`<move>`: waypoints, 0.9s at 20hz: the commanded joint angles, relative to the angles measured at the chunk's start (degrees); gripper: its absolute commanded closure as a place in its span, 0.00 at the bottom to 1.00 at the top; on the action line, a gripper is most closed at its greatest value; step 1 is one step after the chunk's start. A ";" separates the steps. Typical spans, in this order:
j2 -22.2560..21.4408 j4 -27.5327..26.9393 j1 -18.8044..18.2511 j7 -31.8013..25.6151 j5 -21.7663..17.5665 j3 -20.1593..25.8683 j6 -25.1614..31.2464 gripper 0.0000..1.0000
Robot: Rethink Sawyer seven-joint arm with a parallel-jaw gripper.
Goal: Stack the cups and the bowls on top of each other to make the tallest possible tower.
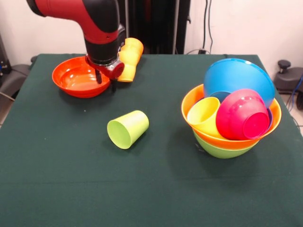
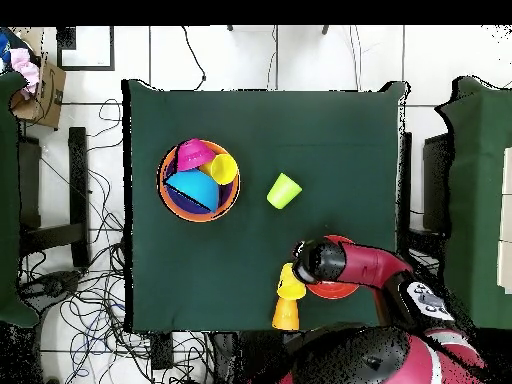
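My gripper [image 1: 106, 81] hangs open and empty over the right rim of the red-orange bowl [image 1: 75, 76], one finger inside the rim and one outside. It also shows in the overhead view [image 2: 301, 262] beside that bowl [image 2: 336, 291]. Just behind it, a yellow cup [image 1: 126, 71] and an orange cup [image 1: 133, 48] lie joined end to end. A lime green cup [image 1: 127, 128] lies on its side mid-table. The tower [image 1: 230, 113] at the right is a lime green bowl [image 1: 218, 151] under the large orange bowl [image 1: 236, 143]. That bowl holds a yellow cup [image 1: 203, 116], a tilted blue bowl [image 1: 236, 74] and the small magenta-red bowl [image 1: 242, 113]; a purple bowl barely shows.
The dark green table [image 1: 71, 179] ends just behind the red-orange bowl and the joined cups. In the overhead view the tower [image 2: 198, 180] is at the left, the lime green cup [image 2: 283, 190] in the middle, and the joined cups [image 2: 287, 300] at the table's lower edge.
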 commanded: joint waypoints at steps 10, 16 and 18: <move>5.15 -10.07 1.64 -1.00 -3.86 1.77 -5.93 0.00; 5.62 -10.87 1.79 -1.34 -3.99 1.62 -5.52 1.00; 5.72 -11.05 1.86 -1.47 -4.01 1.51 -5.37 1.00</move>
